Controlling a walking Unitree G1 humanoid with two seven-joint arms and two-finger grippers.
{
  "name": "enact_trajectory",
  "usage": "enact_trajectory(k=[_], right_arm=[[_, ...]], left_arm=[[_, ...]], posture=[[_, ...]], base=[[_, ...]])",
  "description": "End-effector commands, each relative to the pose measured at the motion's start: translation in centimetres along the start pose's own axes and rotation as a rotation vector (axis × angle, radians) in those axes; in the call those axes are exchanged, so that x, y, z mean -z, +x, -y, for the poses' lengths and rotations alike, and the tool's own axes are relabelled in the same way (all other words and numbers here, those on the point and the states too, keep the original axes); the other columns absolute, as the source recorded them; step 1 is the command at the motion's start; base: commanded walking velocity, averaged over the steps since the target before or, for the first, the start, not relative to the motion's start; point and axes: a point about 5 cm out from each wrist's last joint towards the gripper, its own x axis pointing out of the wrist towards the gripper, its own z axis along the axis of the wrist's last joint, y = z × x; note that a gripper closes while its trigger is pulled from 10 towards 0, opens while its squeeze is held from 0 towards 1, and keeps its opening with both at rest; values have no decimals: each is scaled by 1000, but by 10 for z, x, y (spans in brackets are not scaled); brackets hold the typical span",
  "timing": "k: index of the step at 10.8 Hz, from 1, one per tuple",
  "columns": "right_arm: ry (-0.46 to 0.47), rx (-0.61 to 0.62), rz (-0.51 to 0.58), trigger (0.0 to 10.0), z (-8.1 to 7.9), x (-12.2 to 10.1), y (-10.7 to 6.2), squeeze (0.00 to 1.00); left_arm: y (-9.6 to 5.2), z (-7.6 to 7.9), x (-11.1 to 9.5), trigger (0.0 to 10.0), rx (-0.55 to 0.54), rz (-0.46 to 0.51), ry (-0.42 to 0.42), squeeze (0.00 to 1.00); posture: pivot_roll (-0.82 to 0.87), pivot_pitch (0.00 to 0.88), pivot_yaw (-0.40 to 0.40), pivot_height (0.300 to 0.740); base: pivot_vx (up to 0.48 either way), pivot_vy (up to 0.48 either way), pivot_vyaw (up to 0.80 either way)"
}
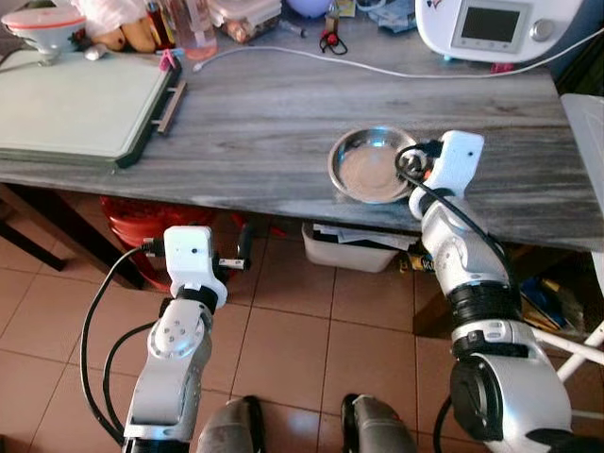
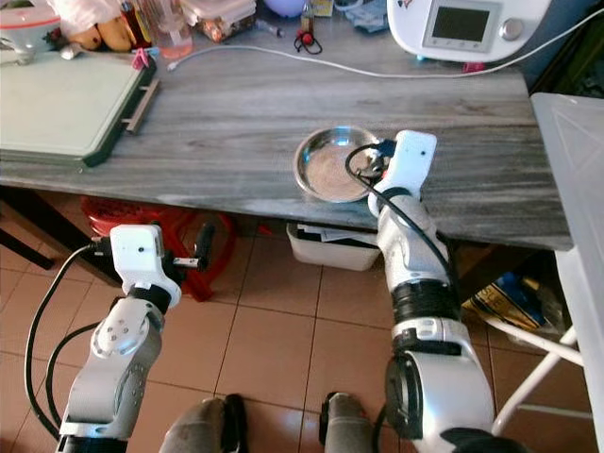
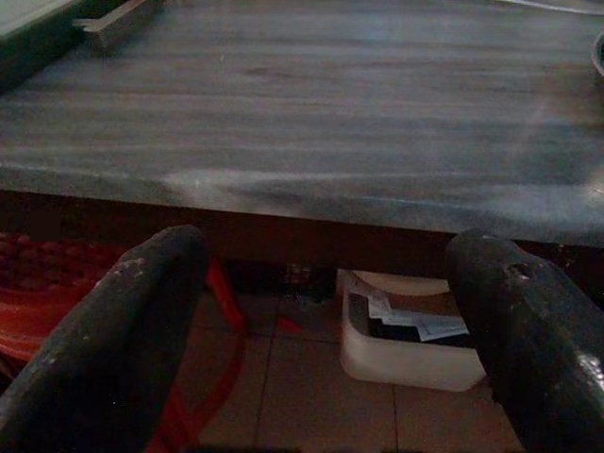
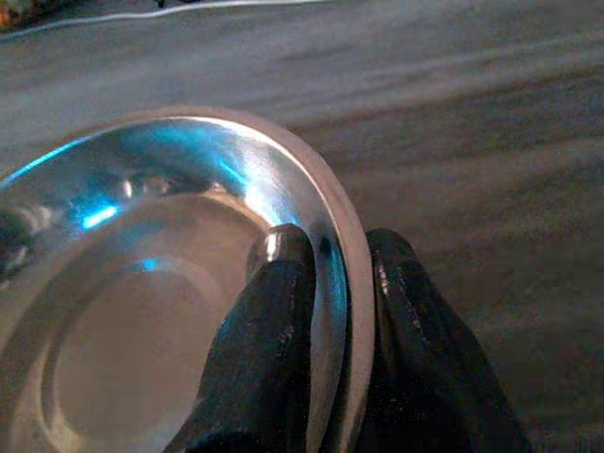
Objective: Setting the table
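Nearest us, our left gripper (image 1: 243,255) hangs just in front of the table's front edge, fingers spread wide and empty. Our right gripper (image 4: 326,311) is pinched on the rim of the steel bowl (image 1: 370,162), one finger inside and one outside, the bowl sitting close to the front edge of the table (image 1: 283,104) toward its right end. We judge the thin, slick rim could slip from that pinch, or a pull toward us could drag the bowl off the edge; farther back, the white cable (image 1: 377,68) looks clear.

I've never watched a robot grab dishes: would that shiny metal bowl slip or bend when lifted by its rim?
The steel bowl looks rigid, so it probably won't bend. Its polished rim could slip, since the right gripper pinches it with only two narrow fingers. Held at one edge, it may tilt, though it looks thin and light.
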Motion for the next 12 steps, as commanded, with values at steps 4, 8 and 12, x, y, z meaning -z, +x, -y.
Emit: enact_trajectory(k=[4, 8, 12], right_arm=[[-20, 35, 42, 10000, 4, -6, 3, 1000], [-32, 14, 99, 10000, -4, -15, 7, 1000], [-158, -73, 358, 10000, -12, -29, -30, 1000]], left_arm=[[-1, -1, 0, 10000, -3, -6, 6, 0], [0, -1, 0, 10000, -7, -3, 14, 0], [-1, -9, -3, 10000, -54, 11, 23, 0]], posture=[[-26, 205, 37, 740], [-18, 201, 35, 740], [-3, 148, 36, 740]], base=[[0, 0, 0], [0, 0, 0], [0, 0, 0]])
